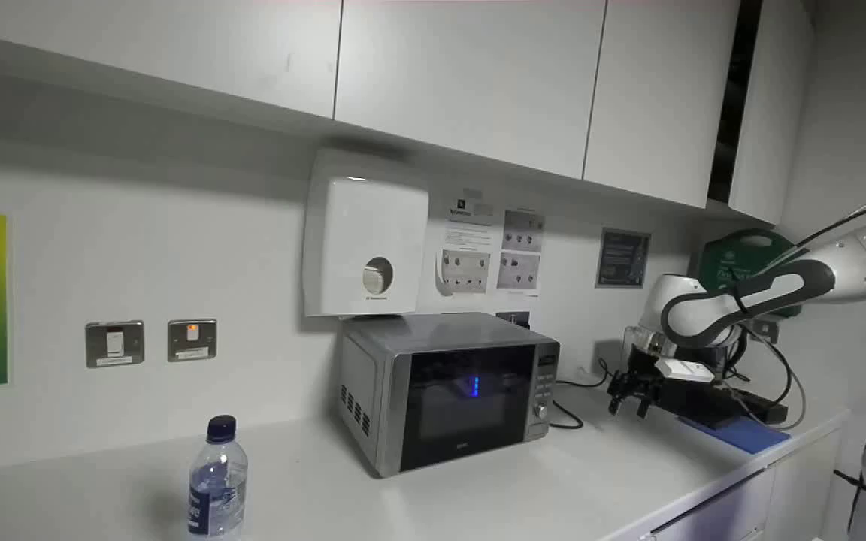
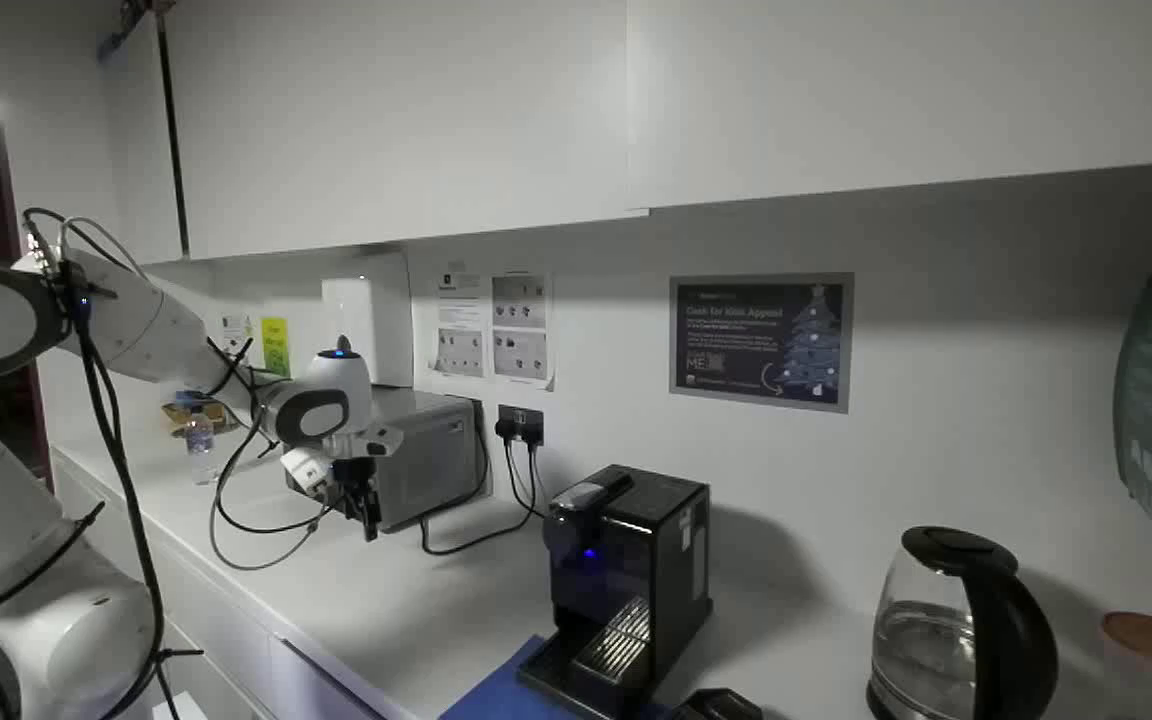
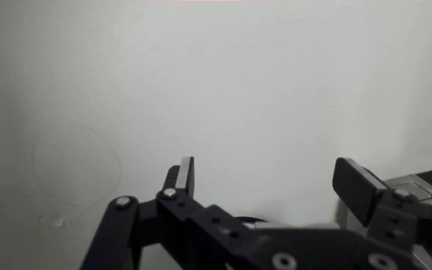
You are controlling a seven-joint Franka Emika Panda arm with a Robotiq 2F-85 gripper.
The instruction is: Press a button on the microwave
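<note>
The microwave (image 1: 470, 402) is a silver-grey box on the white counter, with a dark glass door and blue display glow. Its narrow control strip (image 1: 543, 394), with buttons and a round knob, faces the room. In an exterior view its side (image 2: 431, 455) is partly hidden behind the arm. My gripper (image 1: 629, 409) points down above the counter, apart from the microwave, off its control-strip side. It also shows in an exterior view (image 2: 368, 525). In the wrist view the gripper (image 3: 264, 165) is open with nothing between its fingers. A silver corner with a rectangular panel (image 3: 411, 190), likely the microwave, shows behind the right finger.
A black coffee machine (image 2: 626, 580) stands on a blue mat (image 2: 496, 685). A glass kettle (image 2: 926, 640) stands farther along. A water bottle (image 1: 218, 481) stands on the microwave's far side. Cables (image 1: 572, 421) lie behind the microwave. Cupboards (image 1: 470, 83) hang above; a white dispenser (image 1: 369, 233) is on the wall.
</note>
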